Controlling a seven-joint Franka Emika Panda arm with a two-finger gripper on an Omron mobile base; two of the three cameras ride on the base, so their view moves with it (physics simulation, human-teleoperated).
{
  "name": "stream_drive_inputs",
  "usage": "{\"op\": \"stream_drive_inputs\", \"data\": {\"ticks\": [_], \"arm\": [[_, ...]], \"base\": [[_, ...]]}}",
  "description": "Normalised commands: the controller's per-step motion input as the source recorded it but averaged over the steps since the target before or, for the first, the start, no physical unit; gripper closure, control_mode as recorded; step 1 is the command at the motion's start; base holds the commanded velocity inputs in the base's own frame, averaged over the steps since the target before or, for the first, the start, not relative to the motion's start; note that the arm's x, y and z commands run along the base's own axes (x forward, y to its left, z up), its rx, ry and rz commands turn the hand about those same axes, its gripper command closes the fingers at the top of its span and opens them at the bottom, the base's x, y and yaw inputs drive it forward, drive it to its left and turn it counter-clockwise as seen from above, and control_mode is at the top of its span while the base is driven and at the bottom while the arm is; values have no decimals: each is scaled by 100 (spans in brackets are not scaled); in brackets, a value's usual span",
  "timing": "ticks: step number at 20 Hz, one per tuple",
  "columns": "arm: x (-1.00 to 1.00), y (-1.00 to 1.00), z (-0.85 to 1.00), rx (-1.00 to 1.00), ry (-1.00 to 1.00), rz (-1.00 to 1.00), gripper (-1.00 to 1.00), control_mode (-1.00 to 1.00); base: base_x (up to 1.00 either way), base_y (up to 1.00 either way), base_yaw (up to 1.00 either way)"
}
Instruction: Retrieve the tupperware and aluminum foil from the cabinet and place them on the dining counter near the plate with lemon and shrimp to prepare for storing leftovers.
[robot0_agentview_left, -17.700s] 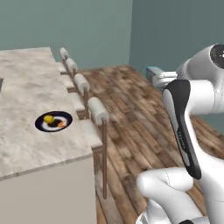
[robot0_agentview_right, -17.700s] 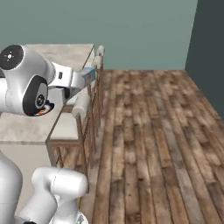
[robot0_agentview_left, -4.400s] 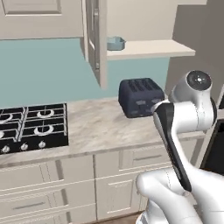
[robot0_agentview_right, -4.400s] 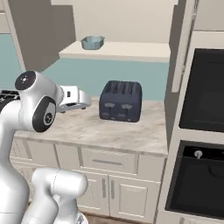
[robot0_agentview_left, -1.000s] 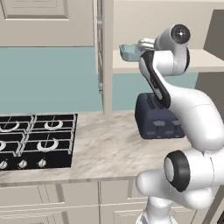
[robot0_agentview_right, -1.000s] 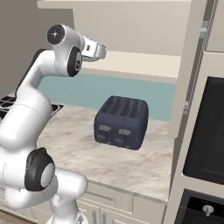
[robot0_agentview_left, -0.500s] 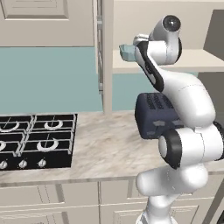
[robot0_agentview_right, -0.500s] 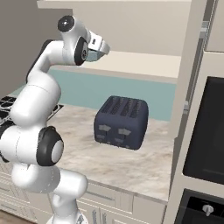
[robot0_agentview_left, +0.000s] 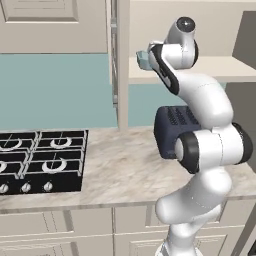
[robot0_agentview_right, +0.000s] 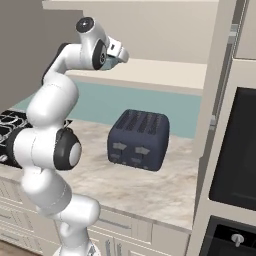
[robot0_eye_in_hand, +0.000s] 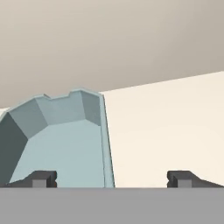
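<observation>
I've got the arm reaching up into the cabinet (robot0_agentview_left: 120, 60), hand at shelf lvl, so I'm on the next pickup, the tupperware (robot0_eye_in_hand: 61, 140). In hand view the tub sits on the pale shelf (robot0_eye_in_hand: 166, 127) right in front of the gripper (robot0_eye_in_hand: 111, 178); jaws spread wide, nothing between the pads yet. One fingertip is in front of the tub's open inside, the other over bare shelf on the far side of the near wall, so the rim wall w/ its flared edge runs up between them, nearer the first finger. From left base view I catch a bit of pale blue at the shelf edge just beside the wrist, approx where the tub is. The dark toaster (robot0_agentview_right: 139, 139) is down on the worktop (robot0_agentview_right: 165, 195) below the shelf, well clear of the hand. I can't make out the foil box anywhere in these pics. Next move, as I judge it: ease fwd a touch so that wall goes deeper btwn the pads, then close on it and lift straight up off the shelf before backing out past the door. Risk: pushing the tub back instead of straddling it.
</observation>
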Motion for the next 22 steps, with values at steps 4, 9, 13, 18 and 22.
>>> {"op": "stream_drive_inputs", "data": {"ticks": [4, 9, 13, 18, 22], "arm": [[52, 0, -13, 0, 6, 0, -100, -100], [40, 1, -26, 0, 11, 0, -100, -100], [28, 13, -23, 0, 9, 0, 100, -100], [4, 1, 0, 0, 0, 0, 100, -100], [0, 0, -4, 0, 0, 0, 100, -100]], "base": [[0, 0, 0], [0, 0, 0], [0, 0, 0], [0, 0, 0], [0, 0, 0]]}}
